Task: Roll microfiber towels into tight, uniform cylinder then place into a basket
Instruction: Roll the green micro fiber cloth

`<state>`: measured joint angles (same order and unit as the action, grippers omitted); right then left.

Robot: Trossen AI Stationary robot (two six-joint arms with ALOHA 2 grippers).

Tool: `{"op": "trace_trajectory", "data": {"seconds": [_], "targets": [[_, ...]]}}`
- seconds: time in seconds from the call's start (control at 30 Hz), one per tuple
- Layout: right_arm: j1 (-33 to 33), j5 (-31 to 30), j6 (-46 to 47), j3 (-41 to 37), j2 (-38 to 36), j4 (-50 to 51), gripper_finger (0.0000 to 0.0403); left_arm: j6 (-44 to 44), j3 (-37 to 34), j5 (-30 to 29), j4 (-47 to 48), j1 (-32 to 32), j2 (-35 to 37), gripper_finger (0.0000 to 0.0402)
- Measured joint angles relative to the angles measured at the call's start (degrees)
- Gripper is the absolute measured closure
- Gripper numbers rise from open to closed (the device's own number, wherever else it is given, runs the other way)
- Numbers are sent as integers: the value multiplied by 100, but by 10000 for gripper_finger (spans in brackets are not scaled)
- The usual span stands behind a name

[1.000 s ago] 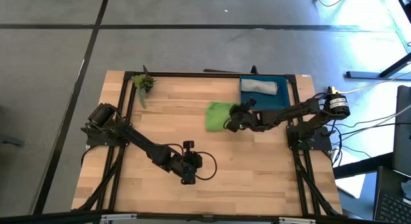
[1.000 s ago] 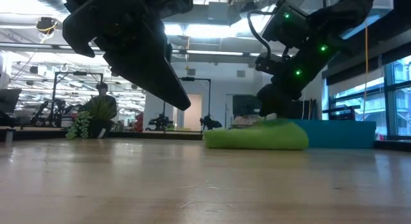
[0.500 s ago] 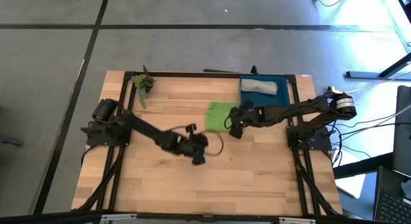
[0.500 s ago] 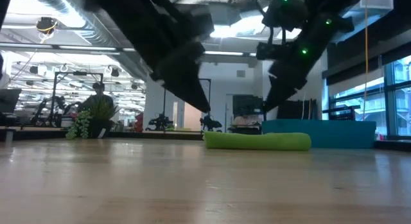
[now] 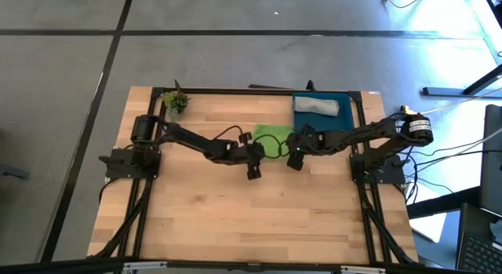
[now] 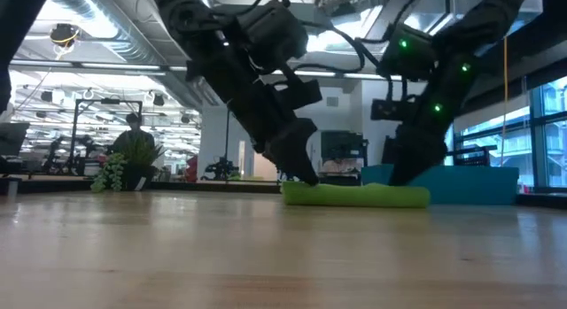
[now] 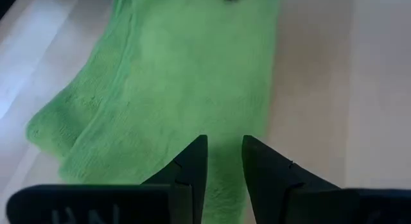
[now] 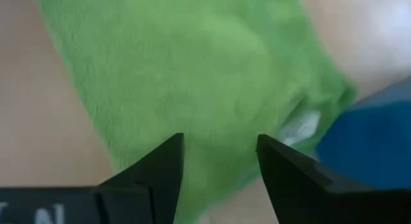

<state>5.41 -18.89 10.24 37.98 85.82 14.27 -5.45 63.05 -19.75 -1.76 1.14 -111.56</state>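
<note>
Green towel (image 5: 272,137): lying flat on the counter (image 5: 235,211), just beside the basket, on the side toward the counter's middle; folded layers showing along one edge in the left wrist view (image 7: 186,76); low and flat in the low view (image 6: 354,195).
Grey towel (image 5: 317,106): rolled, lying inside the basket along its far wall; seen only from above.
Basket (image 5: 345,121): dark blue, at the counter's far right corner; one blue corner showing beside the green towel in the right wrist view (image 8: 366,131); a blue wall behind the green towel in the low view (image 6: 478,183).
Left pincer (image 5: 252,156): at the green towel's edge farthest from the basket; fingers (image 7: 192,166) slightly parted over the green cloth, gripping nothing; tip down at the towel's end in the low view (image 6: 303,172).
Right pincer (image 5: 296,151): at the green towel's edge nearest the basket; fingers (image 8: 160,166) spread apart over the cloth, nothing between them; down at the towel's other end in the low view (image 6: 412,163).
White patch (image 8: 300,126): small, at the green towel's edge near the basket corner; seen only in the right wrist view; whether a tag, cannot tell.
Potted plant (image 5: 174,102): at the counter's far left corner, well apart from the basket; also in the low view (image 6: 120,163).
</note>
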Motion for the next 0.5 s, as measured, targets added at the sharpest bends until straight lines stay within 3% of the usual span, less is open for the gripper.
{"op": "trace_trajectory", "data": {"seconds": [0.27, 0.5], "targets": [[-31, 866, 148, -508, -6, -428, 205, -75, -4, 791, 461, 72, -65, 315], [-559, 961, 473, -606, -13, -473, 205, -466, 2, 853, 910, 439, -52, 314]]}}
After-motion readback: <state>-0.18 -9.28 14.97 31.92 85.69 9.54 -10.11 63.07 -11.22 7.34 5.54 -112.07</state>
